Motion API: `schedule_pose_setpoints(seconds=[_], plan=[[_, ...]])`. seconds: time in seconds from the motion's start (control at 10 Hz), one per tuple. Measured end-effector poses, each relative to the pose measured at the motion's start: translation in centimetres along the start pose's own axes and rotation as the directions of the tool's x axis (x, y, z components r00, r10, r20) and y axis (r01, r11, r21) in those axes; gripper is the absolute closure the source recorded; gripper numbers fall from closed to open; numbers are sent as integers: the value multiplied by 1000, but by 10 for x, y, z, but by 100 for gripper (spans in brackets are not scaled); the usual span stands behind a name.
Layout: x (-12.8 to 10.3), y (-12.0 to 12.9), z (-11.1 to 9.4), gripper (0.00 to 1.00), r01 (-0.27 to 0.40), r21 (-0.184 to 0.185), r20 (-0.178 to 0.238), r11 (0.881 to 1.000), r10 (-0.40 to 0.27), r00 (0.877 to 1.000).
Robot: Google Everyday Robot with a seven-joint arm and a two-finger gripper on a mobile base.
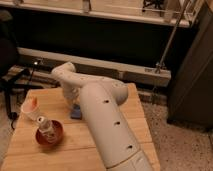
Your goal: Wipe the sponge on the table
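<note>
The sponge (76, 113), a small blue block, lies on the light wooden table (25, 150) a little left of the middle. My gripper (74, 103) points down right above it, at the end of the white arm that bends in from the lower middle of the camera view. The wrist hides the gripper's tips and the sponge's top edge, so I cannot tell whether they touch.
A red bowl (49, 134) with a small bottle (46, 125) in it sits near the front left. A white cup (30, 108) holding something orange stands at the left edge. My thick upper arm (107, 125) covers the table's middle. A dark chair (7, 60) stands to the left.
</note>
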Motion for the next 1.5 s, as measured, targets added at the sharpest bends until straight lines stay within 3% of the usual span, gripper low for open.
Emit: schedule_pose_setpoints(seconds=[0.4,0.7,1.0,1.5], plan=[[-35,-47,15,77,149,-21,22,989,-148,989],[-39,-85,-1,77,221,9,-9,975,-220,975],[-32,-104,-15,77,243,24,-36,970,-242,970],[8,-126,-21,77,230,14,-76,973,-228,971]])
